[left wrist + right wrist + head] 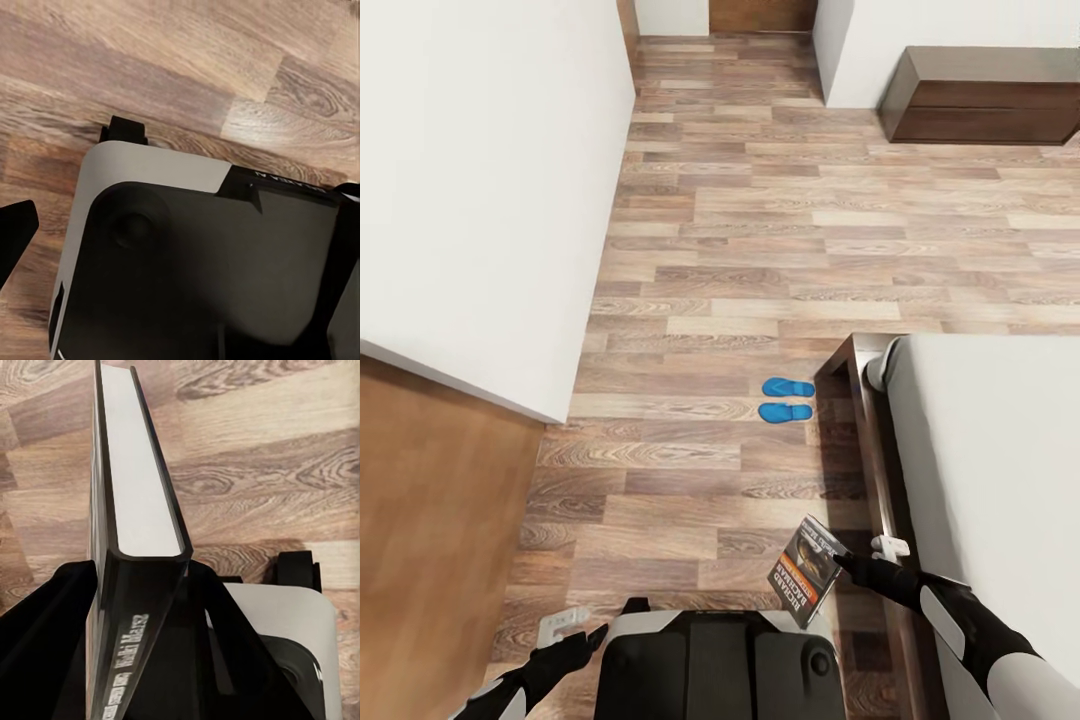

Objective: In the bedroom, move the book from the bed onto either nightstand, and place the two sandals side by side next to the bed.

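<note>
Wood-plank floor: both sandals sit side by side near the bed corner, right hand gripping the book, left hand can't tell.

The book is seen edge-on, clamped between the two dark fingers of the right gripper, above the wood-plank floor and the robot's base.
</note>
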Motion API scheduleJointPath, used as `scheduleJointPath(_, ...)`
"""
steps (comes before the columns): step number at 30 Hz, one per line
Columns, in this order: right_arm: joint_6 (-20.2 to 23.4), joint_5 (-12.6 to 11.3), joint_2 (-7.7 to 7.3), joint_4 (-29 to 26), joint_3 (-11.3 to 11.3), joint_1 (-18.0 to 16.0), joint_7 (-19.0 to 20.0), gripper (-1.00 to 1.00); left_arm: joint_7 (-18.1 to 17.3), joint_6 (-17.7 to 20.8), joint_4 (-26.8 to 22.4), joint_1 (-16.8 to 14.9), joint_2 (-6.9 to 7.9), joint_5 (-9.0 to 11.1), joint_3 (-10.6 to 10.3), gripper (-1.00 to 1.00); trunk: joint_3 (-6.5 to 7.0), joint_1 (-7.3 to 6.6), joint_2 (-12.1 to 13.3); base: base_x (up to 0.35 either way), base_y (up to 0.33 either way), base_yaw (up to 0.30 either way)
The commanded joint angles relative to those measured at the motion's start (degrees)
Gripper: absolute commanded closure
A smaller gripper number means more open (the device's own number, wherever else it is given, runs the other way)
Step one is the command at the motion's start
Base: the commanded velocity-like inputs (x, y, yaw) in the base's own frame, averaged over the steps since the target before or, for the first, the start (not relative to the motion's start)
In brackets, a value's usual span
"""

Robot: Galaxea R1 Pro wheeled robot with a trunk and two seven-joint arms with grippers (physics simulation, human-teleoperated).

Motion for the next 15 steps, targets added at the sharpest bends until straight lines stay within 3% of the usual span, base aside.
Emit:
scheduleJointPath(1,0.35,-0.57,-0.06,-0.04,0.28,-0.01,-0.04,1.0,-0.24,-0.31,0.05,-0.04,-0.03,-0.62,0.44,-1.0,0.04,0.03,-0.08,0.0,0.0,0.0)
scheduleJointPath(4,0.33,-0.61,-0.09,1.35,0.28,-0.01,-0.03,1.0,-0.23,-0.31,0.05,-0.06,-0.01,-0.62,0.44,-1.0,0.32,0.03,-0.08,0.0,0.0,0.0)
scheduleJointPath(11,-0.25,-0.69,-0.07,11.73,0.31,-0.01,-0.02,1.0,-0.28,-0.3,0.11,-0.07,-0.04,-0.62,0.44,-1.0,0.97,0.03,-0.08,0.0,0.0,0.0)
scheduleJointPath(15,-4.01,-0.91,-0.04,15.82,0.33,-0.01,-0.02,1.0,-0.3,-0.31,0.13,-0.05,-0.07,-0.59,0.44,-1.0,1.34,0.03,-0.08,0.0,0.0,0.0)
